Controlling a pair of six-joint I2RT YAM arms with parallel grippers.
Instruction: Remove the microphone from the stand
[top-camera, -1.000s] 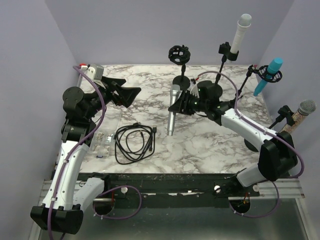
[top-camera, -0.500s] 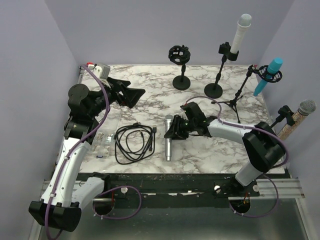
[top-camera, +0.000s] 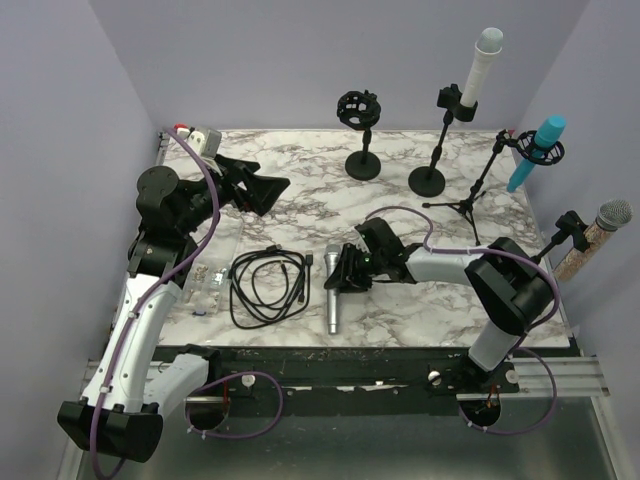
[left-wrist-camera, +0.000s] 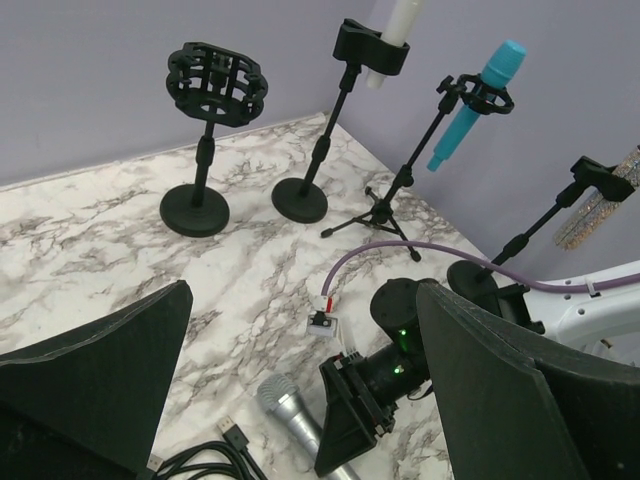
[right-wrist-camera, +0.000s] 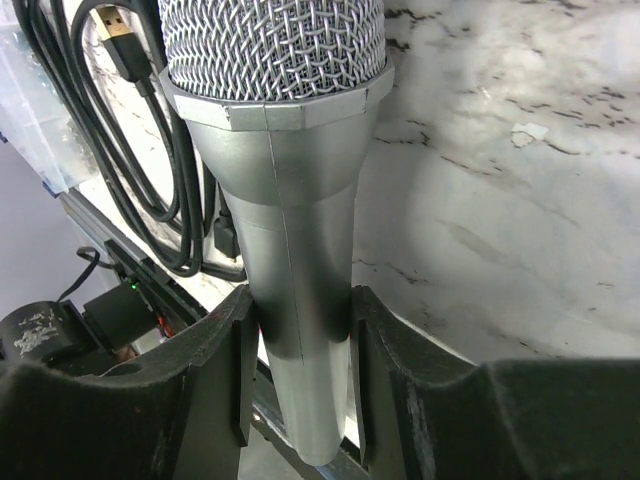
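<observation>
mic (top-camera: 333, 295) low at table (top-camera: 420, 312) front edge, beside cable (top-camera: 268, 285) | right gripper (top-camera: 345, 272) clamped on its body | risk: let go here, it may roll off the edge | left gripper (top-camera: 262, 188) spread, empty | bare stand (top-camera: 361, 135) far back

Four microphones: a silver microphone (top-camera: 331, 305) near the front edge, a white microphone (top-camera: 478, 65) at the far side, and a blue microphone (top-camera: 545, 132) and a glittery microphone (top-camera: 612, 214) on the right. Four stands, among them one empty stand (top-camera: 363, 166). One coiled cable (top-camera: 240, 295), left of centre.
</observation>
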